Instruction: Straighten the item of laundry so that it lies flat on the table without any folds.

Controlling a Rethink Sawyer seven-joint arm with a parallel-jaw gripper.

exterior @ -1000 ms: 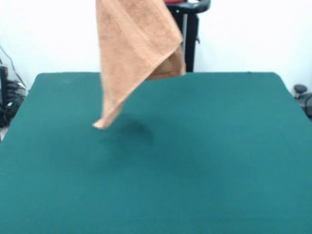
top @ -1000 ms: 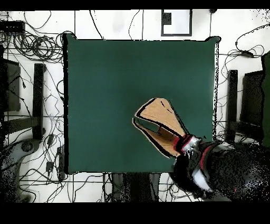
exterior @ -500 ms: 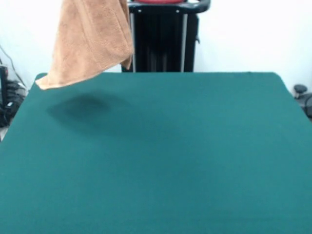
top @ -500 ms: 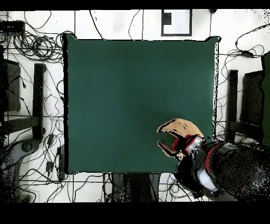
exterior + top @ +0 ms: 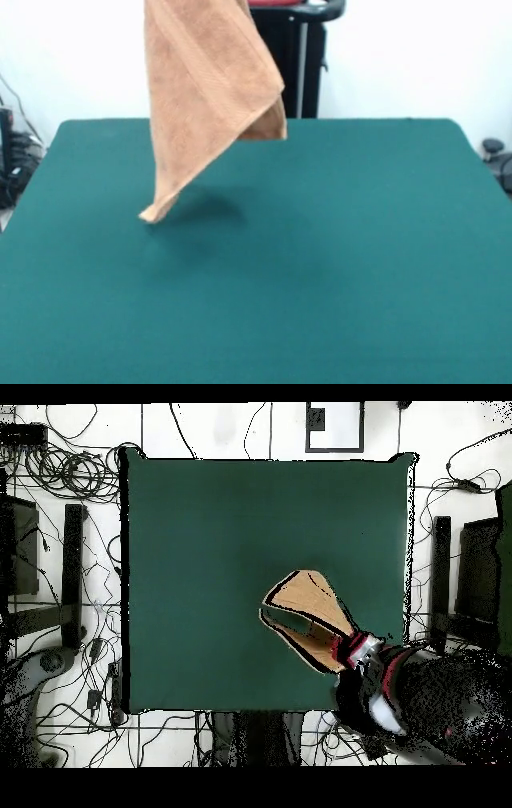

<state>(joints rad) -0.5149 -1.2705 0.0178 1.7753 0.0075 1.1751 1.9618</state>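
we grip the towel [image 5: 204, 88] in our closed gripper [image 5: 356, 651]; hanging doubled below it, it may land folded on the table [image 5: 360, 240].

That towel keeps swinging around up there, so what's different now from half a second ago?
The towel has swung back from over the table's corner toward its middle and hangs lower, its bottom tip right down by the green top. In the overhead view the arm has barely moved. The towel stays held aloft, still draped and folded.
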